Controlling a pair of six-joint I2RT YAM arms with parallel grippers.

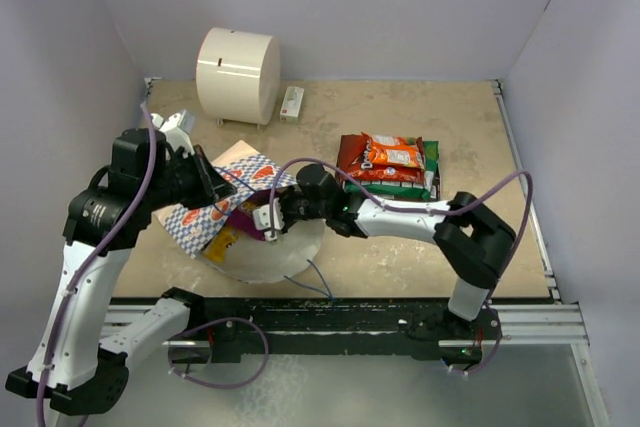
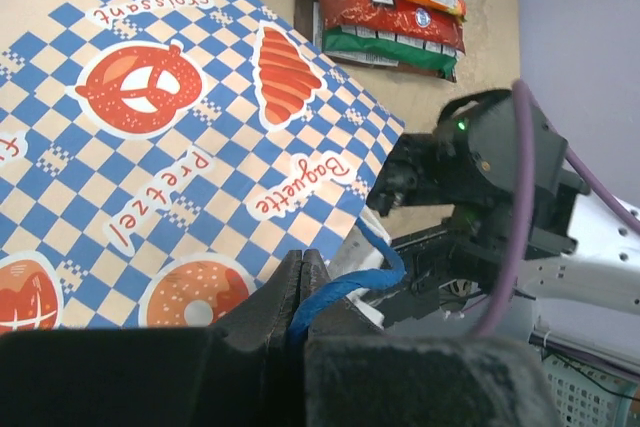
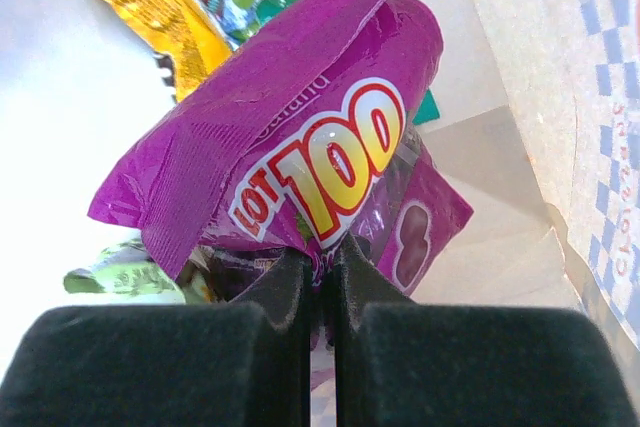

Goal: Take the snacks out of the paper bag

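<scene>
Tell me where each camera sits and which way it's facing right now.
Top external: above and behind the robot, looking down on the table; left arm and right arm show, bag between, snack pile beyond.
Left wrist: on the left arm, looking along the shut left gripper pinching the bag's cord; right arm beyond.
Right wrist: at the bag's mouth, looking in over the right gripper, shut on a purple packet.
Shared: top and left wrist both show the snack pile.

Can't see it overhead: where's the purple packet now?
Right wrist view: the purple packet is pinched in the right gripper, jaws shut, at the mouth of the paper bag, orange packet behind it.
</scene>
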